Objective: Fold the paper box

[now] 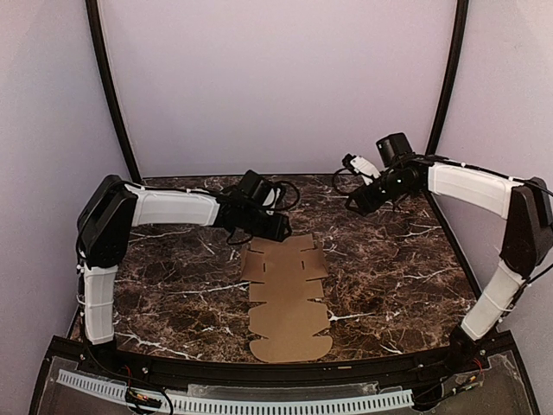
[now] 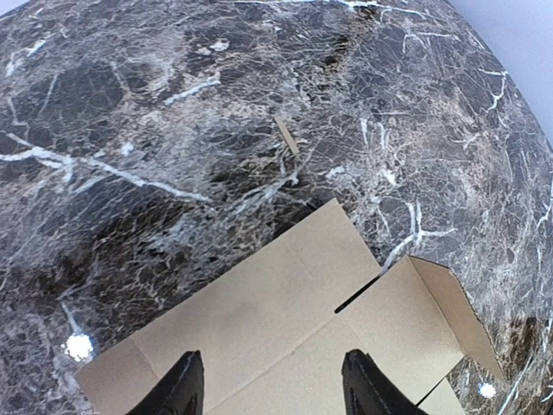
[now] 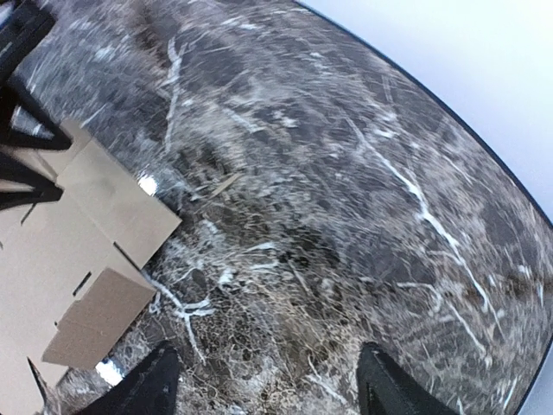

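The paper box (image 1: 287,298) lies as a flat brown die-cut sheet with flaps and rounded tabs in the middle of the marble table. My left gripper (image 1: 279,232) hovers over the sheet's far end. In the left wrist view it (image 2: 272,382) stands open above the cardboard (image 2: 259,320), nothing pinched, and a side flap (image 2: 454,303) tilts up a little. My right gripper (image 1: 354,205) is raised at the back right, away from the sheet. It (image 3: 268,385) is open over bare marble, with the cardboard (image 3: 78,233) off to its left.
A small cardboard sliver (image 2: 287,137) lies on the marble beyond the sheet's far end. Pale walls close the back and sides, with black curved posts (image 1: 112,95) at the rear corners. The table's far edge (image 1: 311,175) runs close behind both grippers.
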